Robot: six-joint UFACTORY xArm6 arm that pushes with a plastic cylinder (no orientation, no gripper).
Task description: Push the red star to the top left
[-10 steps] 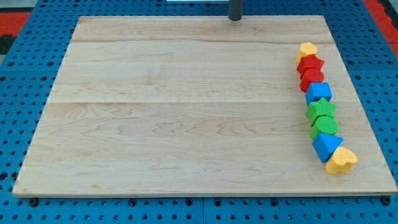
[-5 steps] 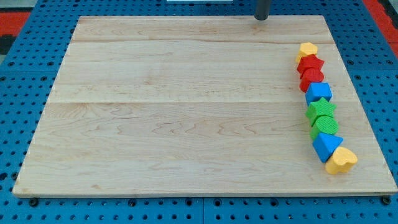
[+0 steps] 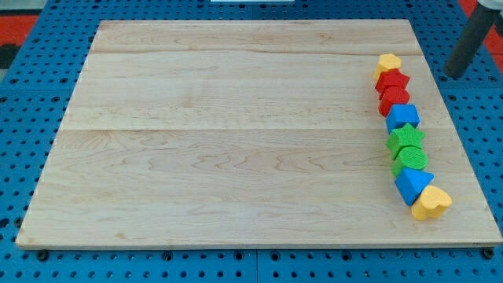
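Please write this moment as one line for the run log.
tip: off board, right of red star | contact: none | red star: in right-edge block column, not pushed | board

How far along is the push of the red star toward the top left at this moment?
Nothing looks done: the red star-shaped block sits in the column of blocks near the view's right edge of the wooden board, touching the yellow block above it. In hand: my tip is off the board, right of the star, not touching. Left: the whole push across to the top left.

Straight dark grey rod, smooth and round, plain matte surface, my tip [image 3: 453, 75] blunt and flat-ended, slightly darker
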